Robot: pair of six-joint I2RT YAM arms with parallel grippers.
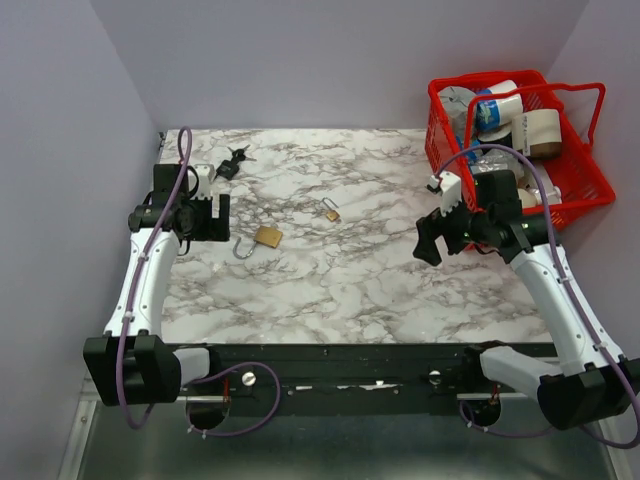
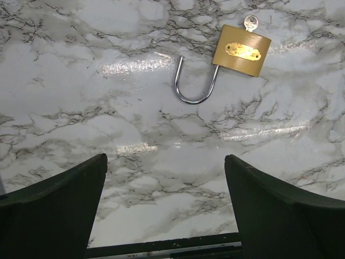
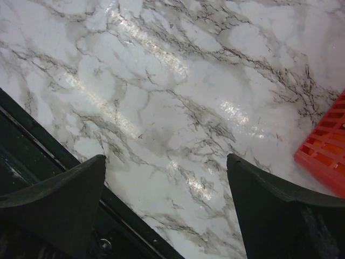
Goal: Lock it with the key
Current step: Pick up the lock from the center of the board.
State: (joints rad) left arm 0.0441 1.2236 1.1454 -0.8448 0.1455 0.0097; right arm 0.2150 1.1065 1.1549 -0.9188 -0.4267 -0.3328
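Observation:
A tiny bunch with black heads lies at the table's far left. A brass padlock rests flat left of centre with its silver shackle swung open. In the left wrist view a small silver key head pokes out of the padlock body. My left gripper hovers just left of this padlock, open and holding nothing. My right gripper hangs open over bare marble at the right, holding nothing.
A smaller brass padlock lies near the table's middle. At the back right stands a red basket filled with assorted items; its corner shows in the right wrist view. The black front rail runs along the near edge.

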